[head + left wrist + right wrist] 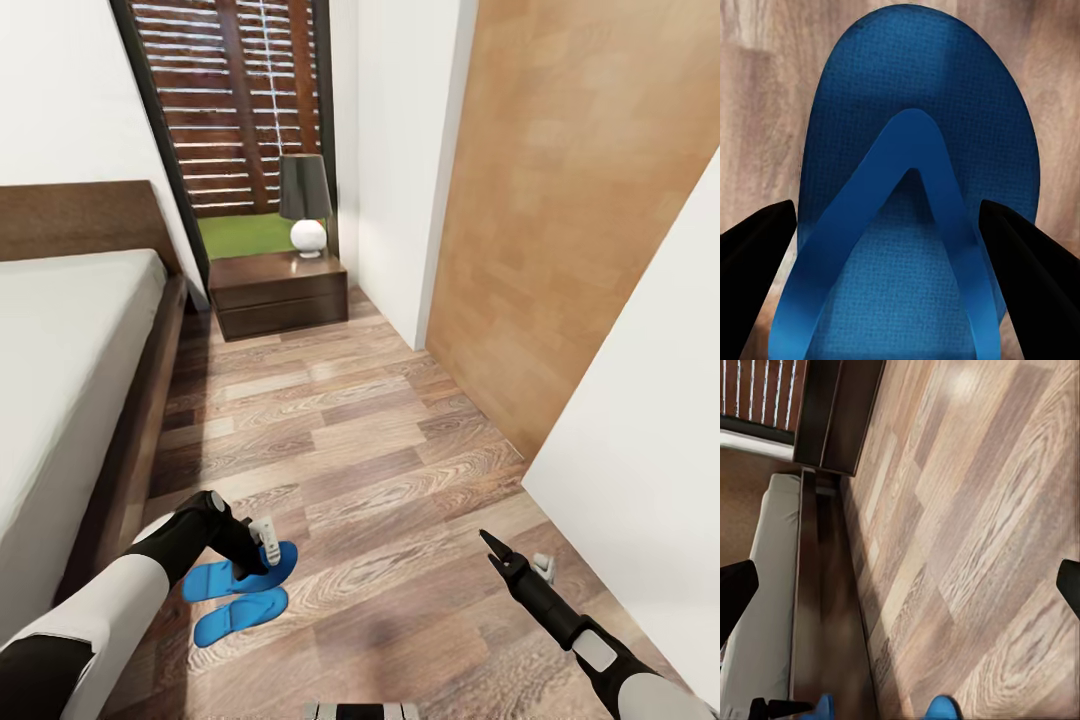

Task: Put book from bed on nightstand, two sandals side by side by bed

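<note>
Two bright blue sandals are beside the bed (70, 340): one (205, 582) held off the floor in my left gripper (262, 545), the other (240, 612) on the wood floor just nearer me. In the left wrist view the sandal (915, 97) is held above the floor, and the left gripper (886, 210) has a black finger on each side of it. My right gripper (497, 553) hovers open over bare floor at the lower right. The nightstand (278, 290) stands by the headboard under the window. The book is out of view.
A grey-shaded lamp (305, 200) sits on the nightstand. A wood-panelled wall (570, 200) and a white wall (650, 420) close the aisle on the right. The right wrist view looks along the bed frame (817, 607) toward the nightstand (832, 412).
</note>
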Tool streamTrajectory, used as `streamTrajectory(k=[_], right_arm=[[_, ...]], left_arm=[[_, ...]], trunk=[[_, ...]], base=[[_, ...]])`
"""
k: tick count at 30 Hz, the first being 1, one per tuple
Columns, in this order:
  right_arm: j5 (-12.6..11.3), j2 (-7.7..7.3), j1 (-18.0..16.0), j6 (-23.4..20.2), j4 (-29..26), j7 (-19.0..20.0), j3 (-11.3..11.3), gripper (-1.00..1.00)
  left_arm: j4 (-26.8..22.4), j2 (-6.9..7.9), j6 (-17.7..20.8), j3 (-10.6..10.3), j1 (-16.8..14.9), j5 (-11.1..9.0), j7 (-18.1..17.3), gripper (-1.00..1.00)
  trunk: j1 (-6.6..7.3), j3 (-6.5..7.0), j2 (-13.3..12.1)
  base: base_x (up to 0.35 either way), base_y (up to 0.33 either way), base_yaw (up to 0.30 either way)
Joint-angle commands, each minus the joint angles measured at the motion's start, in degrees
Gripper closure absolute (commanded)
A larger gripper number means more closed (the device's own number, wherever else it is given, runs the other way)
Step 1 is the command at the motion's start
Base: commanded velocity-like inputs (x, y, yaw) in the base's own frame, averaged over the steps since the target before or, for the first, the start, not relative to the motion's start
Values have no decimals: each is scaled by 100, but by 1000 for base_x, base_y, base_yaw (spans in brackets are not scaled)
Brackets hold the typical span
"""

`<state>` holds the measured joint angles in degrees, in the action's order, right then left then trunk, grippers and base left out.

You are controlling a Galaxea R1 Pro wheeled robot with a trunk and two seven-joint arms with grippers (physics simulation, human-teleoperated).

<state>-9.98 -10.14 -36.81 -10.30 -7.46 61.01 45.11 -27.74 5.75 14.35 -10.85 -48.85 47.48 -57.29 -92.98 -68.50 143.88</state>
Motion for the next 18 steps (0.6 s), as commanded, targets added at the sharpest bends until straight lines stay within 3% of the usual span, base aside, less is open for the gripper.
streamTrajectory(k=[1,9,16,18], right_arm=[[-59,-1,-2,-60,0,14,-20,-100],[-63,8,-2,-60,7,18,-20,-100],[-79,-2,7,-48,6,101,-20,-100],[-76,6,31,-30,-2,407,-21,-100]], left_arm=[[-12,-8,59,-25,-2,-12,-17,100],[-12,-48,59,-6,-2,-15,-9,100],[-12,-60,59,277,-2,-8,-2,100],[-12,-63,59,339,-2,-5,-2,100]], trunk=[[-1,-27,4],[-22,-205,14],[-40,-360,24],[-45,-404,26]], base=[[0,0,0],[0,0,0],[0,0,0],[0,0,0]])
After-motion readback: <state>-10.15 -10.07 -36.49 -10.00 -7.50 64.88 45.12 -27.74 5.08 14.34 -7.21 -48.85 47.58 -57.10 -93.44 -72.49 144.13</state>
